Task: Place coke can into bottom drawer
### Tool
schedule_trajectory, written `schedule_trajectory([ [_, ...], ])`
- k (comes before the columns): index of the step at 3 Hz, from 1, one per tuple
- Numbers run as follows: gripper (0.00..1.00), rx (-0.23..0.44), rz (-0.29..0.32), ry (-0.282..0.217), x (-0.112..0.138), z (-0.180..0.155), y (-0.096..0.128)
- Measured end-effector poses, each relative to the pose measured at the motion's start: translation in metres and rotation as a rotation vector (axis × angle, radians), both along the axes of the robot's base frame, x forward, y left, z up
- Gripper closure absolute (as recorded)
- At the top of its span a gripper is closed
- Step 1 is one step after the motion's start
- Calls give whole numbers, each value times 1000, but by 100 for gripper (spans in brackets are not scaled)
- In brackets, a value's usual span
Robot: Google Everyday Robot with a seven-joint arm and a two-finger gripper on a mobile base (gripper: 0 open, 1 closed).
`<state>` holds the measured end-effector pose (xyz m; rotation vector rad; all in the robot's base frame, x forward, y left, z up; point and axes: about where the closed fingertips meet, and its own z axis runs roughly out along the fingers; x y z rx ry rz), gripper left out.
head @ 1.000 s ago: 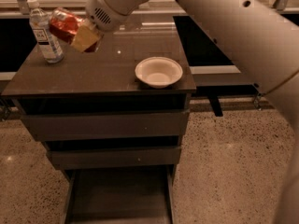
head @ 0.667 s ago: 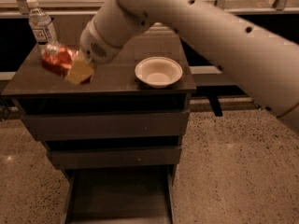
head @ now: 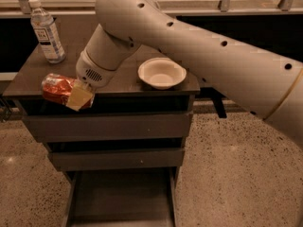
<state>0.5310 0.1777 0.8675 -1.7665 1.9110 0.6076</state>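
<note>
The coke can (head: 56,89), red with white markings, lies on its side in my gripper (head: 75,96), held in the air in front of the cabinet's front left top edge. The gripper is shut on the can; one tan finger pad (head: 79,98) covers its right end. The bottom drawer (head: 120,200) is pulled open below, a wide shallow tray with a dark bare floor. The can is well above the drawer and to its left.
A clear water bottle (head: 46,31) stands at the back left of the cabinet top (head: 118,77). A white bowl (head: 162,73) sits on the right side. The two upper drawers (head: 113,126) are closed. My white arm spans the upper right. The floor is speckled.
My gripper has carried the can down and forward, from over the cabinet top near the bottle to the cabinet's front left edge.
</note>
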Motion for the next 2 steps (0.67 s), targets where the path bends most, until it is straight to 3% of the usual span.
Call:
schedule_trajectory([
  [1,100,-77,14,85,-13,-59,0],
  [2,100,-132,10,156,-51,-131,-17],
])
